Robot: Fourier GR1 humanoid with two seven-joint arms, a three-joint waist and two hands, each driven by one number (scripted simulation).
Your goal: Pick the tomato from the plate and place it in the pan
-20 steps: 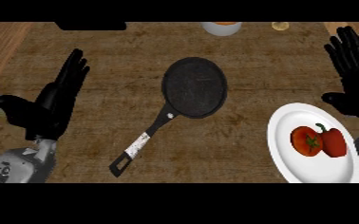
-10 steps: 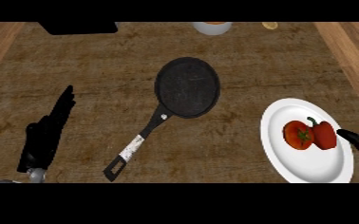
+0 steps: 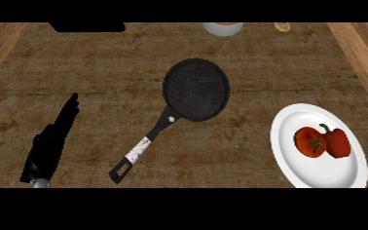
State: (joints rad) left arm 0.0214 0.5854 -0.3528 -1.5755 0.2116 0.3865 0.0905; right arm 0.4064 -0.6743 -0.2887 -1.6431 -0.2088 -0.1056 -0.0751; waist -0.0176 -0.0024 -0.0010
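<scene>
Brown wooden worktop (image 3: 108, 78) fills the view. Far left, the black left hand (image 3: 50, 143) lies edge-on, fingers straight and pressed together, holding nothing. Centre, the round black frying pan (image 3: 195, 88) sits bare, its handle slanting down-left. Right, the round red tomato (image 3: 310, 142) rests on the white oval plate (image 3: 291, 163), touching a red bell pepper (image 3: 337, 142). No right hand shows, so its fingers can't be judged. Best approach: come from the tomato's pepper-free left side.

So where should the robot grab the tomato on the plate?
Probably round the tomato's rounded body, coming down from above and from its left side. A red pepper sits tight against its right, so that side is blocked. The plate is shallow, so its rim should not get in the way.
</scene>
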